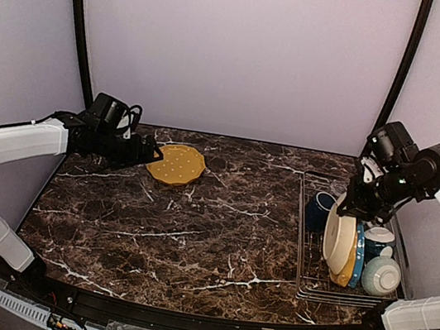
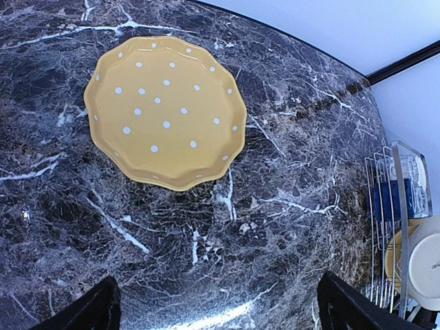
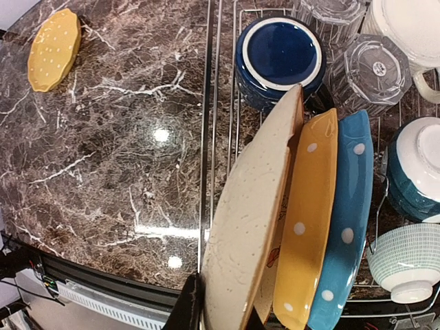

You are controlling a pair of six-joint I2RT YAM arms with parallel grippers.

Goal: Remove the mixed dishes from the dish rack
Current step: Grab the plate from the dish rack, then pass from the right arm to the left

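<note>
Cream plate (image 3: 249,213) stands clamped in right claw (image 3: 220,315); left claw (image 2: 218,306) gapes before yellow plate (image 2: 165,110).

Marble table (image 1: 193,228): yellow dotted plate (image 1: 176,164) lies flat at far left, left gripper (image 1: 152,154) at its left edge. Dish rack (image 1: 303,266) at right holds a dark blue cup (image 1: 318,210), bowls (image 1: 381,276) and an upright cream plate (image 1: 340,233). Right gripper (image 1: 347,205) is at the cream plate's top rim.
</note>
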